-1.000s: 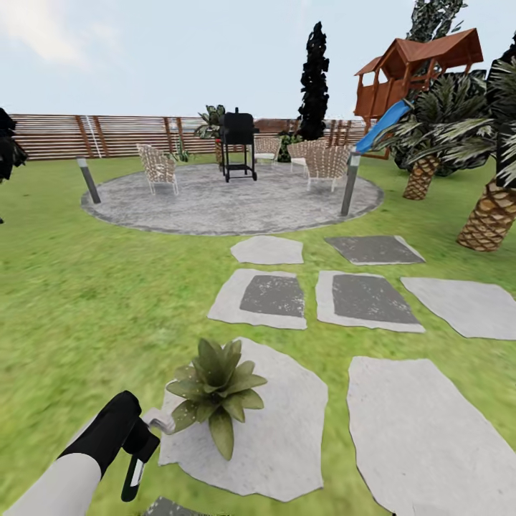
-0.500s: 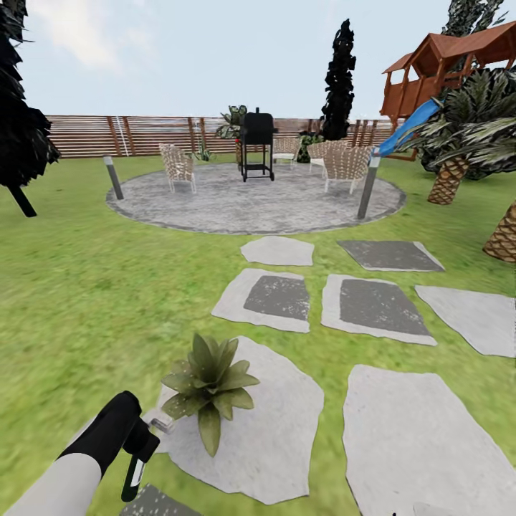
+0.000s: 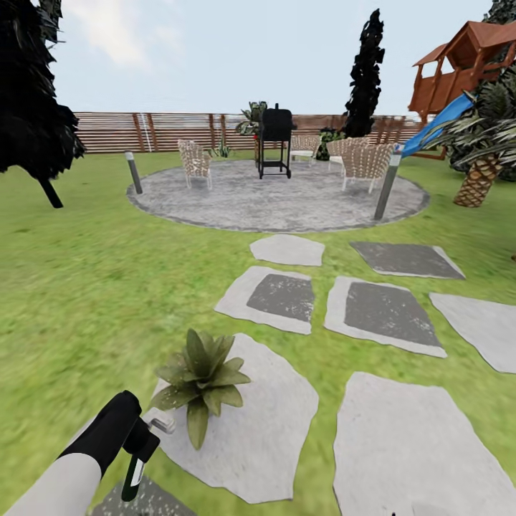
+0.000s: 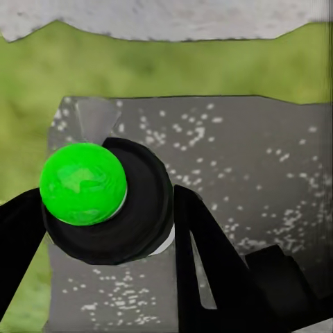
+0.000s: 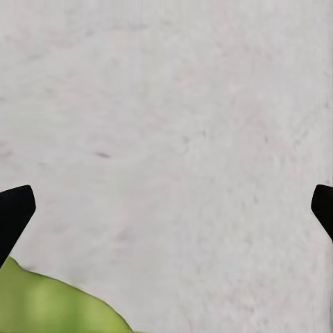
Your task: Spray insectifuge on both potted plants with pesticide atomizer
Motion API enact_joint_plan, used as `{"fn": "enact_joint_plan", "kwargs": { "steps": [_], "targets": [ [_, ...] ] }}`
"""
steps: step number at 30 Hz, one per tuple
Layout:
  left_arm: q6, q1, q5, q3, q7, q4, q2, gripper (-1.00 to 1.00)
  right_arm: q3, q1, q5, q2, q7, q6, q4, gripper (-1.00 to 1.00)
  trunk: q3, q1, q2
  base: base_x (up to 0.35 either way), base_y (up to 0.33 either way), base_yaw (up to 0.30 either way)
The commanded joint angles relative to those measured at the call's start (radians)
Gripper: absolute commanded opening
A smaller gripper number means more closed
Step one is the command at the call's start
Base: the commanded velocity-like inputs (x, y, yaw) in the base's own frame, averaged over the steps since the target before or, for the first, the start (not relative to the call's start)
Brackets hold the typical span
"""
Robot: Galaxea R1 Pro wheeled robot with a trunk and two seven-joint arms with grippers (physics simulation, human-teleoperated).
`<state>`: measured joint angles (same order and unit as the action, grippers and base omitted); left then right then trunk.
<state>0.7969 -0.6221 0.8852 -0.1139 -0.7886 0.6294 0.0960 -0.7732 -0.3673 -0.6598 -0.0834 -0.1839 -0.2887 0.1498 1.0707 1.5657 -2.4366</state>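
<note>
- Head view: bright, even daylight under a pale sky [image 3: 236, 50] with thin cloud; no sun disc and no glare.
- Shadows: almost none. The potted plant [image 3: 201, 376] casts no distinct shadow on its paver [image 3: 265, 437]; the patio [image 3: 279, 201] is evenly lit.
- Tree [image 3: 29, 107] and cypress [image 3: 367, 75] render near-black, with little leaf detail.
- Lawn [image 3: 86, 287] is smeared and soft toward the lower edges; the distant fence [image 3: 172, 130] stays sharp.
- Wide-angle stretch shows at the frame sides.
- Left wrist view: soft, blocky render; the green ball [image 4: 83, 184] is saturated, grass blurred.
- Right wrist view: flat pale stone [image 5: 180, 139], low contrast, soft edges; black end effector tips at the sides.
</note>
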Motion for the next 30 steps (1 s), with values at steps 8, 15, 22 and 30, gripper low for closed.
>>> {"fn": "enact_joint_plan", "kwargs": {
  "steps": [8, 15, 22, 30],
  "targets": [
    [0.002, -0.001, 0.011, -0.004, -0.011, 0.001, -0.001, -1.00, -0.008, -0.001, -0.011, 0.000, -0.003, -0.004, -0.002, 1.00, 0.001, 0.000, 0.000, 0.000, -0.275, 0.276],
    [0.002, -0.001, 0.011, -0.004, -0.011, 0.001, -0.001, -1.00, -0.008, -0.001, -0.011, 0.000, -0.003, -0.004, -0.001, 1.00, 0.001, 0.000, 0.000, 0.000, -0.275, 0.271],
    [0.002, -0.001, 0.011, -0.004, -0.011, 0.001, -0.001, -1.00, -0.008, -0.001, -0.011, -0.001, -0.003, -0.004, -0.001, 1.00, 0.001, 0.000, 0.000, 0.000, -0.275, 0.050],
    [0.002, -0.001, 0.011, -0.004, -0.011, 0.001, -0.001, -1.00, -0.008, -0.001, -0.011, 0.001, -0.003, -0.004, -0.001, 1.00, 0.001, 0.000, 0.000, 0.000, -0.275, 0.176]
  ]
}}
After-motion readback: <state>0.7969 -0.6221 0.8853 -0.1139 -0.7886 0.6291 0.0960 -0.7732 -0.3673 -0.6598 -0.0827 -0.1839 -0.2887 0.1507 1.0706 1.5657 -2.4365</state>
